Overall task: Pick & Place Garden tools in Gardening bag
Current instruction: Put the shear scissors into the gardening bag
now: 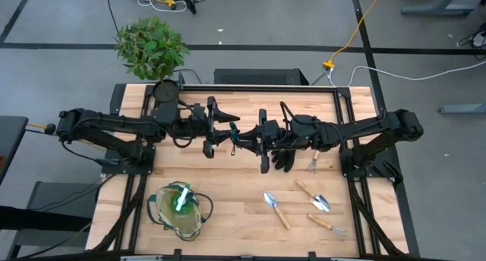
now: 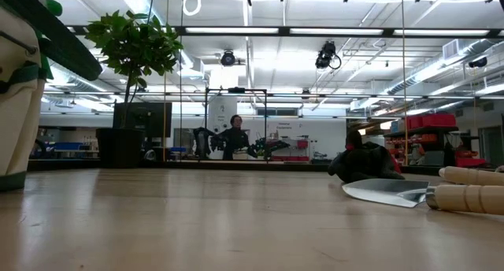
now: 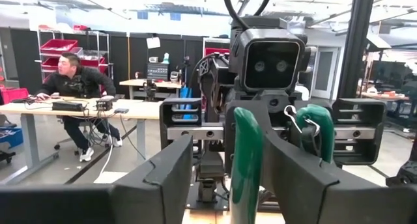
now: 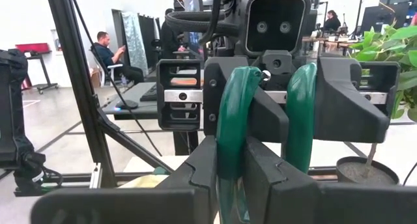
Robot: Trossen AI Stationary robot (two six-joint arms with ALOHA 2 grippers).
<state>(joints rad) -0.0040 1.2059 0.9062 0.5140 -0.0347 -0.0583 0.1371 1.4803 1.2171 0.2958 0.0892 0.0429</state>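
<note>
The pruning shears (image 1: 235,136), with two green handles, hang high over the table's middle between both arms. My right gripper (image 4: 234,185) is shut on one handle. My left gripper (image 3: 228,185) faces it, open, its fingers standing on either side of the other handle (image 3: 247,159); I cannot tell whether they touch it. The beige, green-trimmed bag (image 1: 178,209) stands near the front left with the green spray bottle (image 1: 181,198) inside. A black glove (image 1: 282,157), a hand fork (image 1: 313,164), two trowels (image 1: 275,209) (image 1: 313,195) and another fork (image 1: 328,224) lie on the table. My right gripper pinches one green handle (image 4: 229,146) of the shears between its two fingers. The fingers come in level from the table's right and lie across the handle. The shears stand roughly upright, lifted clear of the table, and the blades are hidden.
A leafy potted plant (image 1: 150,47) stands beyond the far left corner. In the low view the bag (image 2: 20,90) fills the left edge, and a trowel (image 2: 394,194) and the glove (image 2: 366,162) lie at the right. People sit at desks in the room behind.
</note>
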